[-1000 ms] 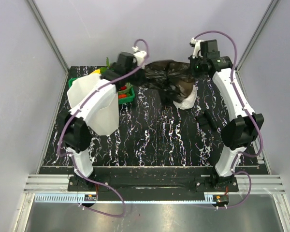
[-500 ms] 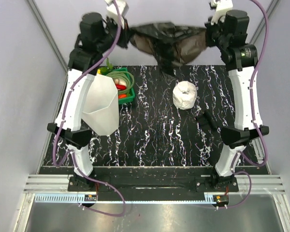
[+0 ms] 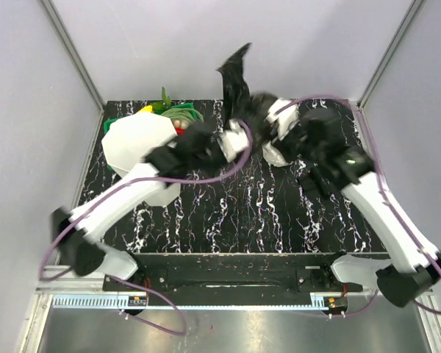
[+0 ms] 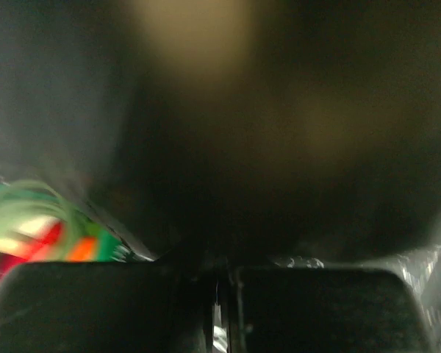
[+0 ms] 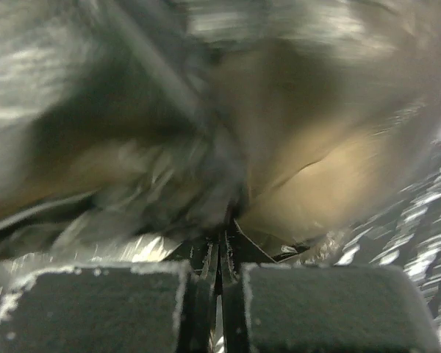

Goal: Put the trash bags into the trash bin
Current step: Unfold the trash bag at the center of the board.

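Observation:
The black trash bag (image 3: 237, 87) hangs bunched between my two grippers over the back middle of the table, with one flap sticking up. My left gripper (image 3: 234, 141) is shut on its film, which fills the blurred, dark left wrist view (image 4: 279, 147); the jaws there (image 4: 219, 294) are pressed together. My right gripper (image 3: 281, 134) is shut on the other side of the bag (image 5: 169, 147), its jaws (image 5: 220, 272) closed on a fold of film. The white trash bin (image 3: 136, 147) stands at the left, behind my left arm, apart from the bag.
A green basket of toy vegetables (image 3: 182, 116) stands behind the bin and shows at the left of the left wrist view (image 4: 29, 235). A white roll of plastic (image 3: 274, 156) lies under the bag. A small black object (image 3: 314, 182) lies at the right.
Both arms have swung forward from the back toward the table's middle. The grippers came closer together, and the stretched bag is now bunched between them.

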